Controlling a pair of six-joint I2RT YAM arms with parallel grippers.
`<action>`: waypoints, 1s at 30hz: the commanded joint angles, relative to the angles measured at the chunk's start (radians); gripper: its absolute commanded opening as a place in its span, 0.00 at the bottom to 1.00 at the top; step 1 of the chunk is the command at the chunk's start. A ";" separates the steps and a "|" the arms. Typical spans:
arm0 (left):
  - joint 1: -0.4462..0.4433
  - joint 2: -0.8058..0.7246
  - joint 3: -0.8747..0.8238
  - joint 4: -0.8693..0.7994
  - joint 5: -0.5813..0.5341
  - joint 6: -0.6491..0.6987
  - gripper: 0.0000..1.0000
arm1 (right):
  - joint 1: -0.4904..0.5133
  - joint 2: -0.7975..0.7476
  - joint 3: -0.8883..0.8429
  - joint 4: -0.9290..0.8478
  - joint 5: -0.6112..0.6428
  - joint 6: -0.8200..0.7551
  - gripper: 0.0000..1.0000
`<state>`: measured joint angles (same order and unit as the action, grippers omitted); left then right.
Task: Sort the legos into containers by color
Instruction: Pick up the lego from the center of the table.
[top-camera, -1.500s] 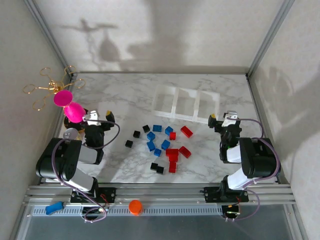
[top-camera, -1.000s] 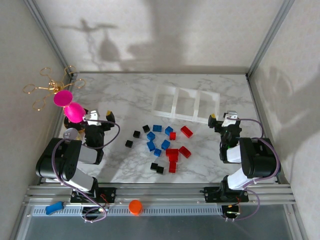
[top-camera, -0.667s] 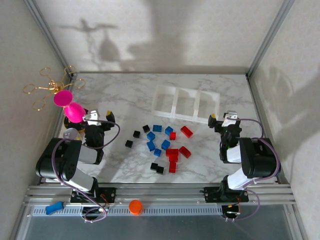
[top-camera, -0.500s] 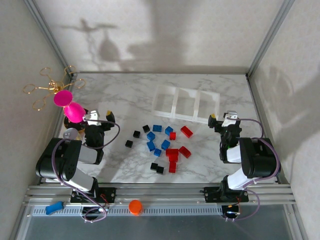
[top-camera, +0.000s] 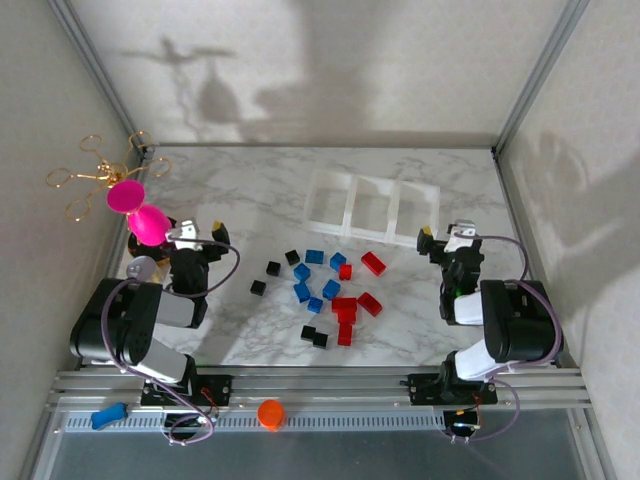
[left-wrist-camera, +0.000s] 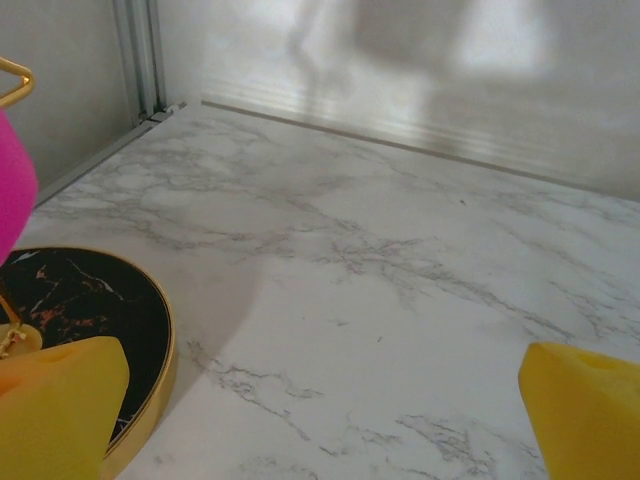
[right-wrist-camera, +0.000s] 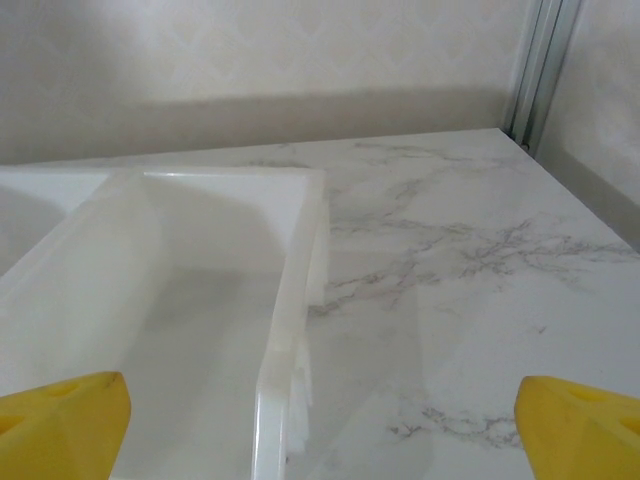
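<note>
My left gripper (top-camera: 197, 237) sits low at the left side of the desk (top-camera: 240, 195), jaws wide and holding nothing. Its wrist view shows bare marble between the yellow fingertips (left-wrist-camera: 60, 400). My right gripper (top-camera: 446, 238) sits at the right side, jaws equally wide and empty, just beside the right end of the containers (top-camera: 393, 208). The legos (top-camera: 331, 289) lie scattered on the desk between my two arms, nearer to me than the containers — blue, red and black intermixed, every visible brick on the marble.
</note>
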<state>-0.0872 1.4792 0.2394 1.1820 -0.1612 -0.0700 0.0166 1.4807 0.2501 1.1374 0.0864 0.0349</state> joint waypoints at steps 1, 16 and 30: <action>-0.030 -0.080 0.071 -0.177 -0.048 0.020 0.99 | 0.000 -0.062 0.073 -0.134 0.047 0.026 0.99; -0.100 -0.320 0.179 -0.534 -0.080 -0.114 0.99 | -0.007 -0.270 0.251 -0.673 0.191 0.436 0.99; -0.150 -0.446 0.195 -0.722 0.020 -0.306 0.99 | 0.002 -0.348 0.314 -0.887 0.028 0.502 0.99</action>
<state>-0.2153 1.0645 0.4072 0.5312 -0.1719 -0.3157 0.0154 1.1633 0.5213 0.3225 0.1600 0.5171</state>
